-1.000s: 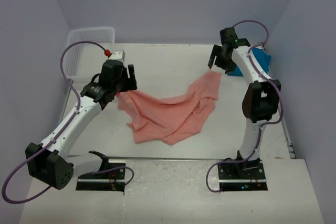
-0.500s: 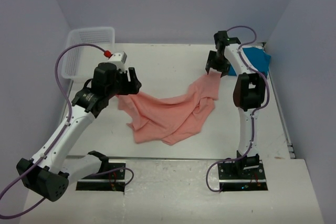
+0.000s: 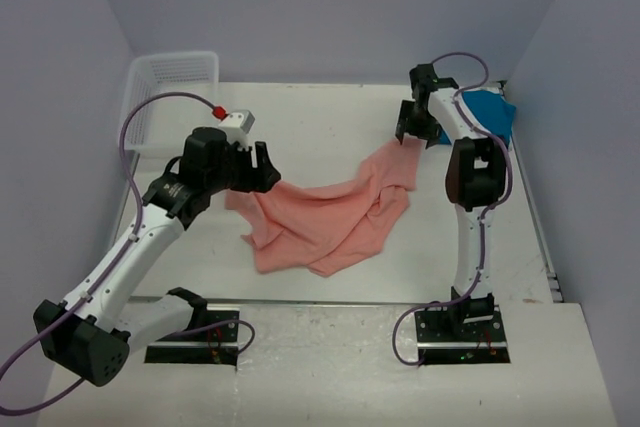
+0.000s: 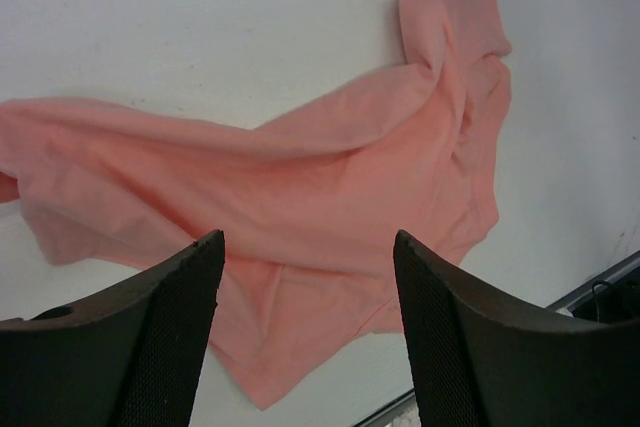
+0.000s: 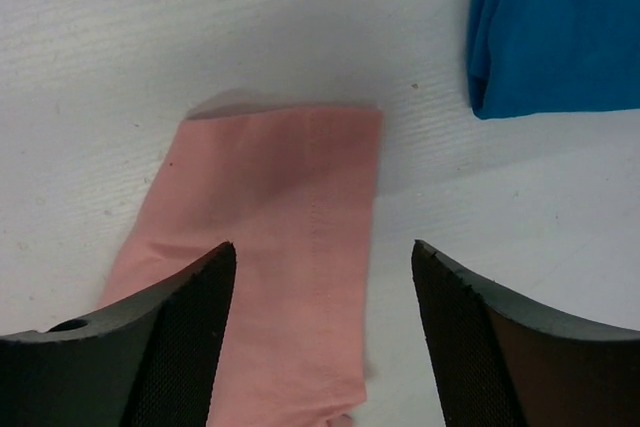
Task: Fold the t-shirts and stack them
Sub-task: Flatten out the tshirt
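The salmon-pink t-shirt [image 3: 330, 215] lies crumpled and spread on the white table, one end stretching up to the right. It fills the left wrist view [image 4: 300, 197], and its far end shows in the right wrist view [image 5: 290, 247]. The teal-blue t-shirt [image 3: 492, 111] lies folded at the far right, partly behind the right arm, and shows in the right wrist view [image 5: 555, 27]. My left gripper [image 3: 262, 165] is open and empty above the pink shirt's left edge. My right gripper [image 3: 412, 131] is open and empty just above the shirt's far right end.
A white mesh basket [image 3: 160, 97] stands at the far left corner of the table [image 3: 320, 117]. The arm bases sit on plates at the near edge [image 3: 330, 303]. Grey walls close in the left, back and right sides.
My left gripper has moved right and slightly towards the near edge, over the pink shirt's left edge. My right gripper has moved down towards the shirt's far end. The shirt has barely shifted.
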### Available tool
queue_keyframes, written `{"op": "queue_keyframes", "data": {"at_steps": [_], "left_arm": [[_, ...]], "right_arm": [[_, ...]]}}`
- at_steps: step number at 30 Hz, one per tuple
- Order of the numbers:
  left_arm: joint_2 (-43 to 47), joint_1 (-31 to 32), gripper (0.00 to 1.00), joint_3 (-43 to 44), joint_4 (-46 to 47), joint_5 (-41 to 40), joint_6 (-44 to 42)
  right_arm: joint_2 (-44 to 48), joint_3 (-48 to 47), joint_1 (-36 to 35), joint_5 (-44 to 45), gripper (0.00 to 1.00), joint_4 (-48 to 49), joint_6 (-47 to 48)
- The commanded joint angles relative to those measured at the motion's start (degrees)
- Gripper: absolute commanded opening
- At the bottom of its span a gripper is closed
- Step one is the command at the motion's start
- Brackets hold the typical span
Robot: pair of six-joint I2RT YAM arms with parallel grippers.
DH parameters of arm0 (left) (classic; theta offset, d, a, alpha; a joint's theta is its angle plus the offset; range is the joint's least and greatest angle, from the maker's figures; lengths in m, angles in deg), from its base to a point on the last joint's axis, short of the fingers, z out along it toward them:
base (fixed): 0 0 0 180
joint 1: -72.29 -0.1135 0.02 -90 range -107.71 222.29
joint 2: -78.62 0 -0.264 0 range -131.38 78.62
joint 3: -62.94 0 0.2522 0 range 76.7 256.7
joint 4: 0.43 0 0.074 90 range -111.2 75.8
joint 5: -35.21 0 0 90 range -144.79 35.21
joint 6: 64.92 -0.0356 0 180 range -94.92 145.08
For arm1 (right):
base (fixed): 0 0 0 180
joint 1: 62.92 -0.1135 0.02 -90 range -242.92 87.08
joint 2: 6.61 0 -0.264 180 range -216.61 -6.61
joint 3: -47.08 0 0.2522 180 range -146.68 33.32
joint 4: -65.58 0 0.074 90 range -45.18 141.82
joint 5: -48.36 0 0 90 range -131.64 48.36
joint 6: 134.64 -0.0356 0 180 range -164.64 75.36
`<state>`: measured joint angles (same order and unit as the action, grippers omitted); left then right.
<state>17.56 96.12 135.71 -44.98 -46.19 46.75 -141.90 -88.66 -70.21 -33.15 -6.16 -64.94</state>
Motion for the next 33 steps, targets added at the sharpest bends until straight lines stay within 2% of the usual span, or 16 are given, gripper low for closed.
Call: {"op": "queue_keyframes", "data": {"at_steps": [1,2,3,4,5,6,7,15,17,19,20,21,22,24,27,33], "left_arm": [[-0.64,0.95,0.69,-1.60,3.45,2.65,-0.58],[-1.16,1.73,0.66,-2.83,4.23,3.08,-0.06],[-2.30,2.26,0.61,-3.36,5.55,3.18,0.30],[-3.01,2.88,0.40,-3.98,6.34,3.09,0.65],[-3.71,4.54,0.22,-4.68,7.05,2.48,1.18],[-5.11,5.42,0.09,-4.69,7.66,1.95,1.27],[-5.73,6.30,0.00,-4.69,7.76,1.25,1.44],[-7.15,15.36,0.00,-4.33,4.79,-6.48,4.25],[-7.32,17.56,0.17,-4.51,1.19,-12.62,6.88],[-7.50,19.39,0.26,-5.82,-3.65,-16.31,10.39],[-7.41,20.10,0.31,-6.52,-6.02,-17.38,11.80],[-6.80,21.07,0.36,-7.40,-7.26,-18.43,13.47],[-6.45,22.03,0.46,-8.54,-8.49,-21.14,17.49],[-5.83,25.98,0.50,-9.52,-11.73,-23.88,21.72],[-5.56,31.69,0.50,-9.96,-16.49,-32.74,34.01],[-7.23,36.97,0.55,-10.05,-22.20,-36.90,46.85]], "right_arm": [[3.96,4.18,0.17,2.23,0.72,5.05,-0.97],[8.15,9.51,-0.44,1.88,0.69,9.68,-1.58],[10.46,12.26,-0.79,1.62,0.54,12.16,-1.76],[12.48,14.63,-1.58,1.27,0.39,14.45,-1.94],[15.89,18.23,-1.94,0.13,0.16,17.69,-2.20],[17.32,19.22,-2.29,-0.66,0.00,18.50,-2.21],[18.55,20.10,-3.16,-1.28,0.00,18.95,-2.12],[32.51,29.85,-9.40,-3.12,0.00,19.65,-2.82],[35.43,34.77,-11.43,-6.54,0.01,20.35,-4.22],[40.33,41.42,-13.00,-12.70,0.20,23.76,-5.45],[41.75,43.38,-13.80,-13.32,0.39,24.57,-5.63],[43.07,45.05,-14.50,-13.76,0.44,25.19,-5.55],[45.09,47.42,-15.64,-13.85,0.47,25.89,-5.63],[46.68,49.10,-16.18,-14.11,0.48,26.07,-5.55],[50.37,52.79,-16.35,-15.61,0.48,26.77,-4.93],[61.00,58.68,-16.70,-20.53,0.49,28.00,-5.19]]}}
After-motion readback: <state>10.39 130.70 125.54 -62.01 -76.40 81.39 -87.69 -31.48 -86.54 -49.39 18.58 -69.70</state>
